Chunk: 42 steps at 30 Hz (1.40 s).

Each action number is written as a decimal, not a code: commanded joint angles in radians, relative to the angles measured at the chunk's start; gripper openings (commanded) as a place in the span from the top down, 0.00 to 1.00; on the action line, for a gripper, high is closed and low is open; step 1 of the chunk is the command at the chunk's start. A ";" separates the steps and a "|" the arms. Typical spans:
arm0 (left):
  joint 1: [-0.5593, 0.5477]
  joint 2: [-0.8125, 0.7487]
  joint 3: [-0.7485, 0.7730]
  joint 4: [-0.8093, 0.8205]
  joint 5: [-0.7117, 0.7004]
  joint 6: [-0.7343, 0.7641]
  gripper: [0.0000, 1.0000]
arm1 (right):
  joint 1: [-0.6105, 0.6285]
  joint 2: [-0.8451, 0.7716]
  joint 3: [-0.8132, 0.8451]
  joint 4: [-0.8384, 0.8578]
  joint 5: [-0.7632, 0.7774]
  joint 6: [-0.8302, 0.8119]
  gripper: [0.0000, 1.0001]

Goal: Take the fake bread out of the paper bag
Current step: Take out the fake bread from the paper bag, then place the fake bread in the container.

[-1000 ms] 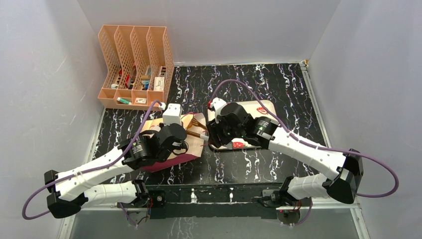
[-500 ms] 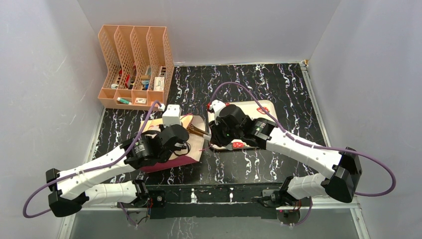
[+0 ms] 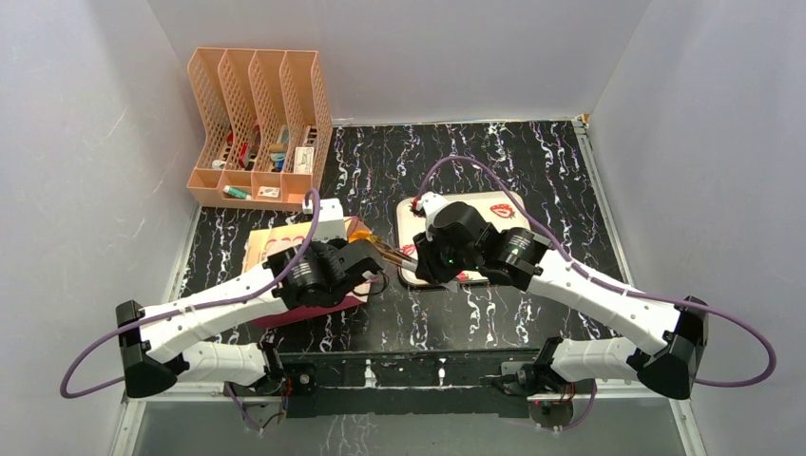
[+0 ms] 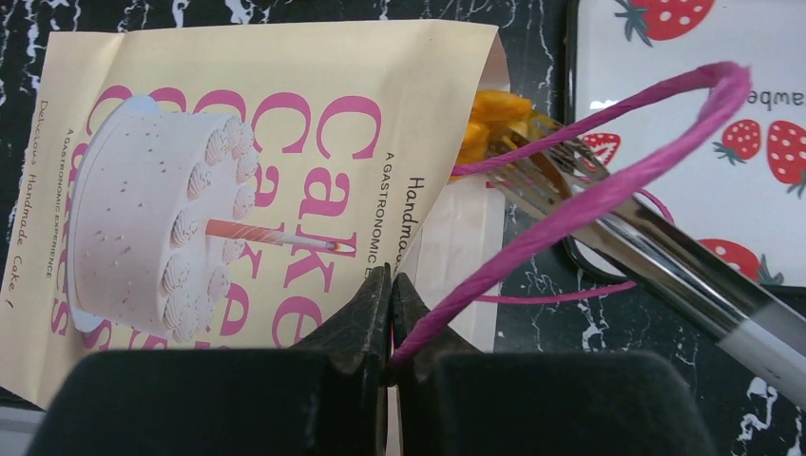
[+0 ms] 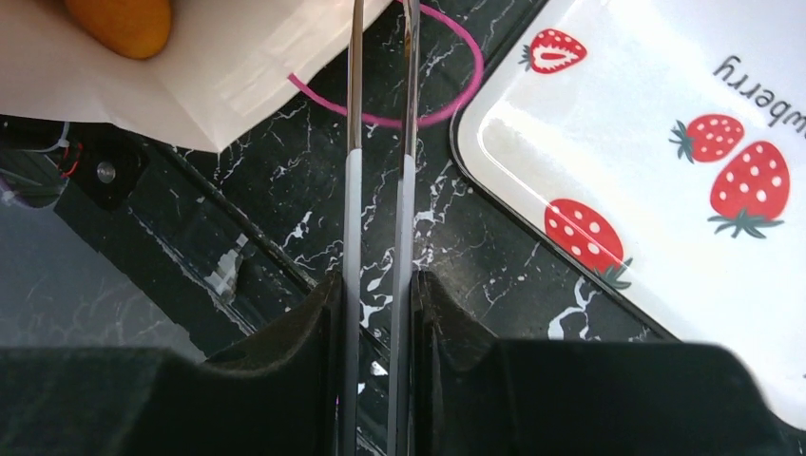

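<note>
Top external view: the right fingers (image 3: 425,258) are near the desk's middle, and the left fingers are apart from them, further left, at the mouth of the cream paper bag with pink "Cakes" lettering (image 3: 271,242), which lies flat toward the left edge.

The left wrist view shows the left fingers pressed fully together on the bag's thin magenta cord handle (image 4: 570,204), which loops up and away from them. The right wrist view shows the right fingers narrowed onto the two white-sleeved arms of a pair of slim metal tongs (image 5: 380,190). They press both arms, and a slit remains between them.

The left wrist view shows the bag's printed face with its white cake picture. It also shows the tongs' forked tip touching a glossy golden-orange piece of fake bread (image 4: 494,119) that sits in the bag's open mouth. The right wrist view looks along the tongs and catches one orange piece at its top left corner, on the bag's pale inner paper. Whether the tongs grip the piece I cannot tell.

A white rectangular tray printed with red strawberries (image 3: 494,204) lies at the desk's middle, just beside the bag's mouth. A peach plastic file rack (image 3: 257,114) stands at the far left corner.

The black desk with white marble veining (image 3: 532,152) is enclosed by plain pale grey walls on three sides.
</note>
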 commanded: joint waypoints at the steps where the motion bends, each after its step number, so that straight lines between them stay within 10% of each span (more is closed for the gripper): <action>1: 0.003 0.013 0.029 -0.133 -0.091 -0.104 1.00 | 0.002 -0.055 0.076 -0.013 0.067 0.040 1.00; 26: 0.021 -0.071 -0.062 -0.185 -0.109 -0.134 1.00 | 0.002 -0.118 0.258 -0.347 0.552 0.302 1.00; 42: 0.022 -0.080 -0.079 -0.089 -0.090 -0.038 1.00 | 0.002 -0.185 0.239 -0.544 0.602 0.475 1.00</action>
